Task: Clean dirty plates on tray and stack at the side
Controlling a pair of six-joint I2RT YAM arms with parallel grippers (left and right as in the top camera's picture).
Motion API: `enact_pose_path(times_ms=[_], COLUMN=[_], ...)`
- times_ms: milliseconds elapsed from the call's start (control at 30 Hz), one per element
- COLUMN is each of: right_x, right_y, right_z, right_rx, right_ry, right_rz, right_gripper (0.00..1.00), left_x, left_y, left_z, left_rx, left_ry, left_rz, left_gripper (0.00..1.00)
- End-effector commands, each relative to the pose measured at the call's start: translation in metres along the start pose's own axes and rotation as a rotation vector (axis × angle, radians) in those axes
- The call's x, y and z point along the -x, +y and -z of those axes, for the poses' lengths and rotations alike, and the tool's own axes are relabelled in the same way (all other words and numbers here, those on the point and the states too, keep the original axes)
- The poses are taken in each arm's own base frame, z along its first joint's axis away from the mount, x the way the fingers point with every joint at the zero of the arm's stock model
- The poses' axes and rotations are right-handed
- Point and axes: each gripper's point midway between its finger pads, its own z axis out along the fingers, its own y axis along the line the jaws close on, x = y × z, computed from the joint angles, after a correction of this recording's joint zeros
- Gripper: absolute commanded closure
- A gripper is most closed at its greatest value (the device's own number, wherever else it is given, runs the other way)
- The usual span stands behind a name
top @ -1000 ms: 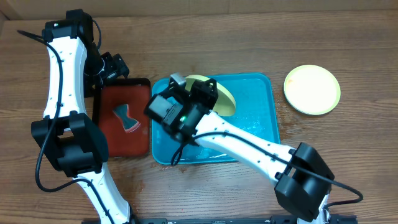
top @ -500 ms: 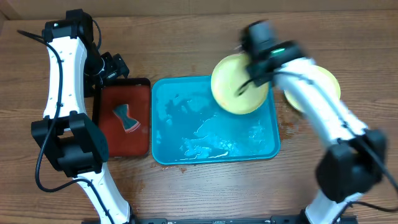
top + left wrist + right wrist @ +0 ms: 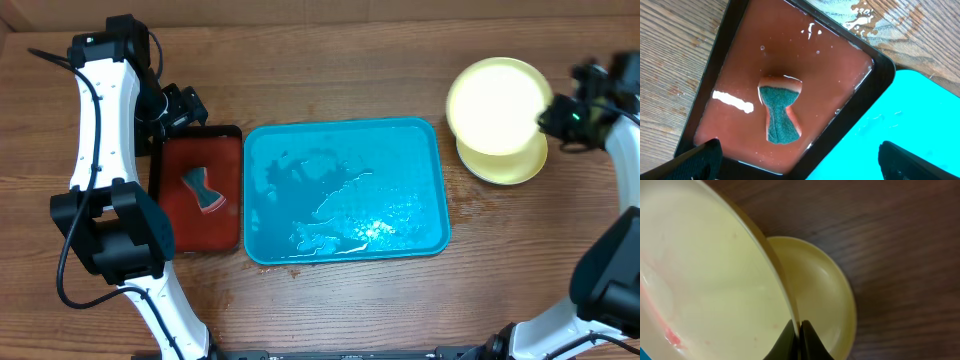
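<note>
The right hand (image 3: pixel 798 342) pinches the rim of a pale yellow round plastic plate (image 3: pixel 497 103) above another yellow plate (image 3: pixel 505 165), while the left hand (image 3: pixel 800 159) hangs spread over the dark red tray (image 3: pixel 740 75).

From high up we look straight down on the whole table (image 3: pixel 330 310). Our left wrist view sits close over the red tray (image 3: pixel 785 65). Our right wrist view nearly touches the plates (image 3: pixel 715 280). High view shares both.

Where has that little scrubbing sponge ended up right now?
The sponge lies in the dark red tray at the overhead view's left, beside the blue tray. The left wrist view looks straight down on it, with that end effector open above it.
</note>
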Motion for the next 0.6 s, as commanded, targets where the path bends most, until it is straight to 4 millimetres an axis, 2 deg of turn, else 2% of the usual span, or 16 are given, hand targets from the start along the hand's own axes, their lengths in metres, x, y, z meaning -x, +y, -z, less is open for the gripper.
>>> enact_pose_path(times_ms=[0,100,367,567], right_x=[-0.008,-0.014,-0.028,-0.042], right_y=[-0.022,-0.033,-0.030,-0.041], right_z=[-0.004,-0.009,-0.023,-0.032], right_rx=[0.022,0.012,0.007,-0.054], right_ry=[-0.022,-0.028,-0.001,0.009], right_rz=[-0.234,-0.255,-0.245,-0.314], right_gripper=[0.96,0.96,0.96,0.96], left_x=[-0.001,-0.001,-0.001,-0.001], left_y=[-0.005,-0.005,-0.005,-0.005], left_z=[0.009,0.009,0.009,0.009], left_rx=[-0.016,-0.016,-0.016,-0.016], left_ry=[-0.021,-0.021,-0.021,-0.021], left_rz=[-0.017,-0.017,-0.017,-0.017], left_gripper=[0.00,0.00,0.00,0.00])
